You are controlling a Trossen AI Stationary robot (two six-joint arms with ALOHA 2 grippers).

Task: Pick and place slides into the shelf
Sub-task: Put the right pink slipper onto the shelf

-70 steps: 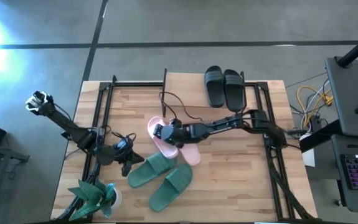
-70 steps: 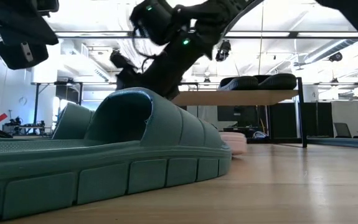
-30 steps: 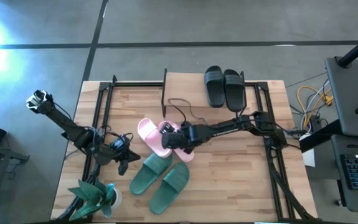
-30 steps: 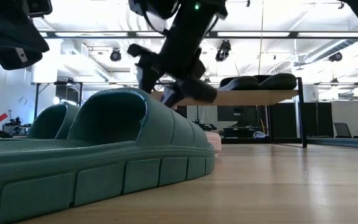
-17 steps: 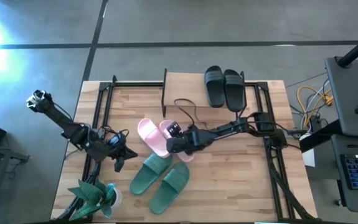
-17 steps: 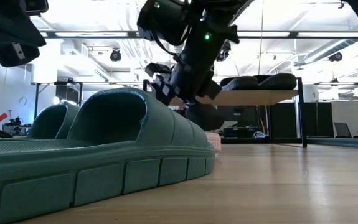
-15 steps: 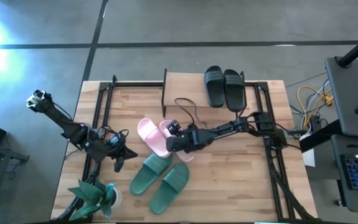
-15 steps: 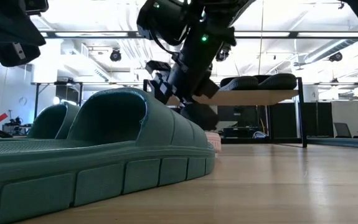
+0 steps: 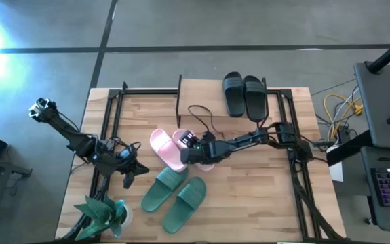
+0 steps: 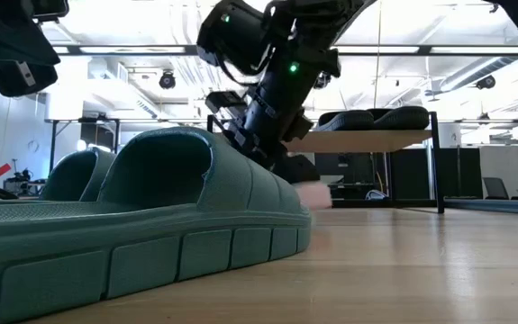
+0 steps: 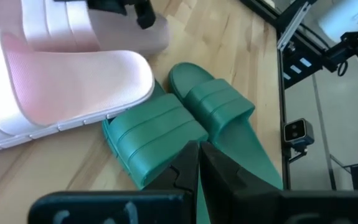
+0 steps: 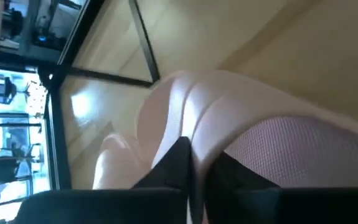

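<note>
We see the shelf [image 9: 211, 88] at the table's far edge carrying only the black pair [image 9: 244, 94] on its right half; the pink slides [image 9: 167, 149] lie mid-table and the green pair [image 9: 176, 195] nearer the front; our right gripper [image 9: 196, 152] is clenched on the strap of the right-hand pink slide [image 12: 241, 118]; the left gripper [image 9: 137, 171] hangs pinched closed and empty, just left of the green slides [image 11: 185, 124].

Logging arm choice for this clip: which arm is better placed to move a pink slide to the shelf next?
Right. The right gripper is already at the pink slide; the left gripper waits beside the green slides.
</note>
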